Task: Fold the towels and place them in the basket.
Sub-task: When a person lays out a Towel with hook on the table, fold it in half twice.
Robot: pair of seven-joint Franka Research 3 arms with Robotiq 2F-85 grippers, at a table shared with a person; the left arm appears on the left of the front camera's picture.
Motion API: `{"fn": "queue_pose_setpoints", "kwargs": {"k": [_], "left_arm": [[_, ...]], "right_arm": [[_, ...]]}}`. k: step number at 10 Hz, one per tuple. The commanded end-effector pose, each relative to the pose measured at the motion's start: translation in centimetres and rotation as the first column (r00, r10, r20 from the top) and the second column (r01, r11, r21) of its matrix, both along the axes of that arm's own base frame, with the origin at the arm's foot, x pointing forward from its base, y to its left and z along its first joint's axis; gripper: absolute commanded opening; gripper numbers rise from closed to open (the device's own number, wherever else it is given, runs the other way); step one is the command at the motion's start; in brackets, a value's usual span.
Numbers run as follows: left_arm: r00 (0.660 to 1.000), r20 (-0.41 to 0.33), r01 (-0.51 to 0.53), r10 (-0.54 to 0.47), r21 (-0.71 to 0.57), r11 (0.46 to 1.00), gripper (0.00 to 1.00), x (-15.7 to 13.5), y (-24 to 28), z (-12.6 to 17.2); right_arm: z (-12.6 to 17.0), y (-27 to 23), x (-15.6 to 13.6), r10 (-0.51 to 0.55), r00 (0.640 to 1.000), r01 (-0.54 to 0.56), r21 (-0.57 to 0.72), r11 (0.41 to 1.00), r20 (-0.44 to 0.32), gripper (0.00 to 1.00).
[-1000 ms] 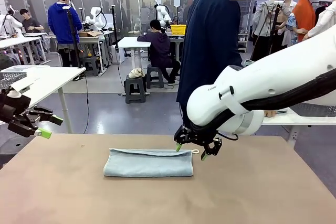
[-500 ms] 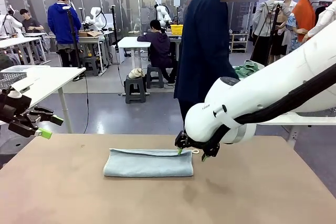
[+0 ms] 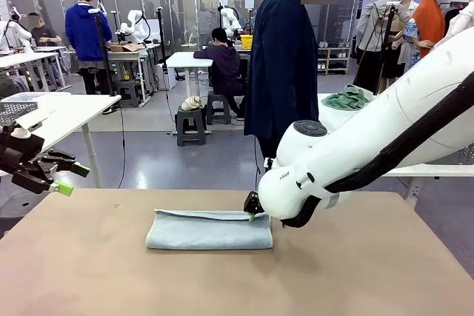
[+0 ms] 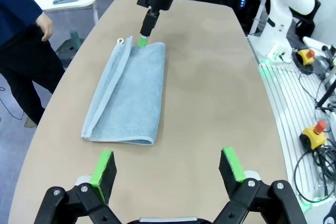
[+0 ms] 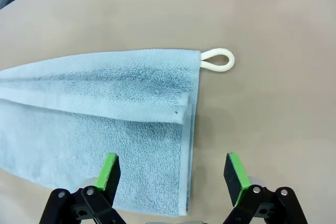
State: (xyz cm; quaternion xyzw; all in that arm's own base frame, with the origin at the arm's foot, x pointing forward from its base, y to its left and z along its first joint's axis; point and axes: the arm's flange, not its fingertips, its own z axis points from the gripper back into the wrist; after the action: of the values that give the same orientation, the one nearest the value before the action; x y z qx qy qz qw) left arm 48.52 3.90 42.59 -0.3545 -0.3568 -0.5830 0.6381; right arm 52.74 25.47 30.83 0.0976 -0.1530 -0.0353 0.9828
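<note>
Right gripper [image 5: 172, 167], jaws apart, hangs just above the layered end edge of a limp, light pale blue towel [image 5: 94, 103], probably the best pinch point.

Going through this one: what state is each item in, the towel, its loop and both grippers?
Towel: folded lengthwise, lying flat on the table.
Loop: sticking out at the towel's corner, resting on the table.
Right gripper: open, fingers straddling the towel's loop end, gripping nothing.
Left gripper: open, empty, away from the towel.
</note>
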Motion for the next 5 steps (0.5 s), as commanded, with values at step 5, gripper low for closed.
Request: {"fn": "queue_pose_setpoints", "kwargs": {"k": [5], "left_arm": [[1.0,0.005,-0.002,0.002,0.006,1.0,1.0,-0.1,0.1,0.1]], "right_arm": [[-1.8,2.7,1.0,-0.076,0.996,0.074,-0.042,0.996,-0.036,0.94]]}}
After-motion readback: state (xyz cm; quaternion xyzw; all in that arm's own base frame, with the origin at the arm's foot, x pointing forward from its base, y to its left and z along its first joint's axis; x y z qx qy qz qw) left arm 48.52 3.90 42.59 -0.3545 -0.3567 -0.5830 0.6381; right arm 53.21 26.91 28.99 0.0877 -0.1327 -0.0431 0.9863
